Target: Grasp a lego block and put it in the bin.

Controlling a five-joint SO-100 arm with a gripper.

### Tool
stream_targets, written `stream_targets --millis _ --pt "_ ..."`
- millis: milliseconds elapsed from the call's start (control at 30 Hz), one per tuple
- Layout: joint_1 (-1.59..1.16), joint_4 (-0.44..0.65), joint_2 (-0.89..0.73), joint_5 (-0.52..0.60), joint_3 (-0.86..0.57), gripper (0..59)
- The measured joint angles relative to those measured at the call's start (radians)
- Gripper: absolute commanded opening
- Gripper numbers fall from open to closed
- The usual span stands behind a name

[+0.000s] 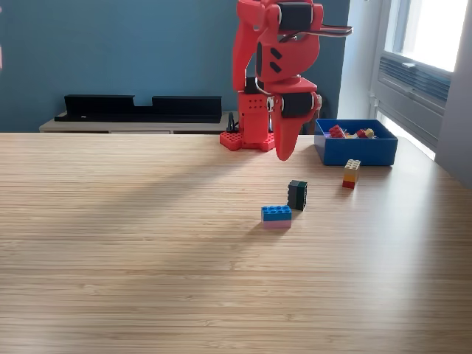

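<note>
Three lego blocks lie on the wooden table: a blue block on a pink one (276, 214), a dark green block (297, 194) just behind it, and a yellow, orange and red stack (351, 173) standing in front of the bin. The blue bin (356, 150) sits at the back right with red (337, 131) and yellow pieces inside. My red gripper (284, 151) points down above the table, left of the bin and behind the dark green block. Nothing shows in it. It is seen edge-on, so the jaws' gap is hidden.
The arm's red base (249, 139) stands at the table's back edge. A low shelf with black items (140, 108) runs along the blue wall. A dark chair (304, 110) stands behind the bin. The table's right edge lies close to the bin.
</note>
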Motion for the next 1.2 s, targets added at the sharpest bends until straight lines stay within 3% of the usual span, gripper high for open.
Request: stream_targets --millis 467,1200 --pt "-0.002 -0.071 -0.002 0.002 0.106 0.6" --pt "-0.002 -0.078 -0.002 0.002 0.11 0.6"
